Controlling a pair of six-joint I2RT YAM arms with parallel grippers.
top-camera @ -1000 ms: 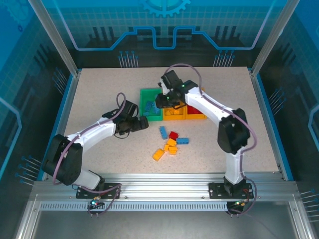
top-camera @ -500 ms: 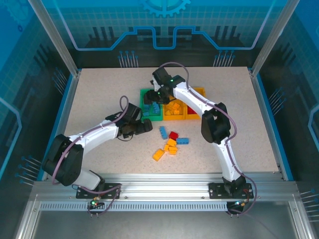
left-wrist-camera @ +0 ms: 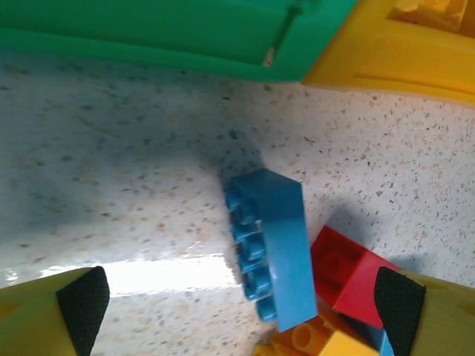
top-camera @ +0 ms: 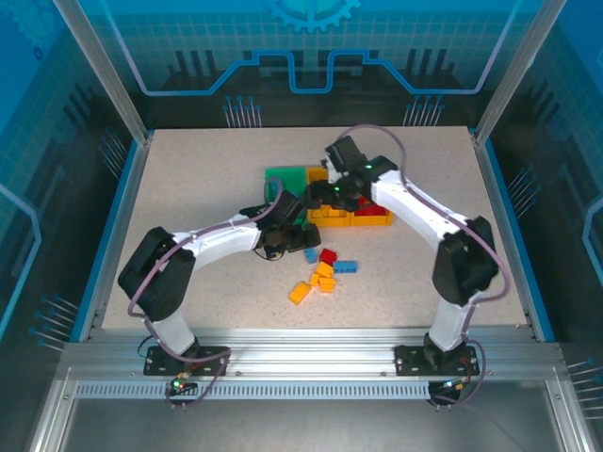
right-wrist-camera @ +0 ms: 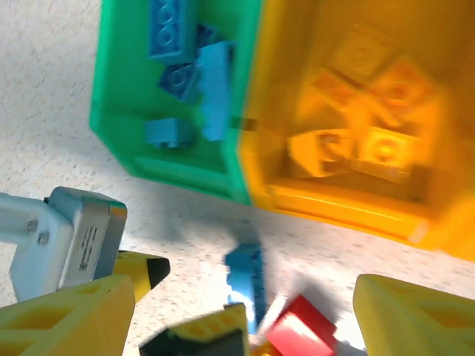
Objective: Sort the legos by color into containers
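Observation:
Loose legos lie in a cluster on the table: a blue brick [top-camera: 309, 252], a red one [top-camera: 328, 255], another blue [top-camera: 346, 266] and orange ones [top-camera: 300, 293]. My left gripper [top-camera: 294, 235] is open and low over the table. The blue brick [left-wrist-camera: 274, 237] lies on its side between its pads [left-wrist-camera: 82, 300], touching neither, with the red brick [left-wrist-camera: 349, 271] beside it. My right gripper [top-camera: 322, 196] hovers open and empty over the front of the containers. The green bin [right-wrist-camera: 126, 96] holds blue bricks [right-wrist-camera: 211, 67], and the middle yellow bin [right-wrist-camera: 349, 211] holds orange ones. The right bin [top-camera: 373, 219] holds red.
The left gripper's yellow fingers [right-wrist-camera: 141, 271] reach in under the right wrist camera, so the two grippers are close together. The bins' front wall [left-wrist-camera: 148, 44] stands just beyond the blue brick. Open table lies left and right of the pile.
The left arm has swung right and reached the blue brick by the pile. The right gripper went out over the green bin, then came back over the middle bin's front.

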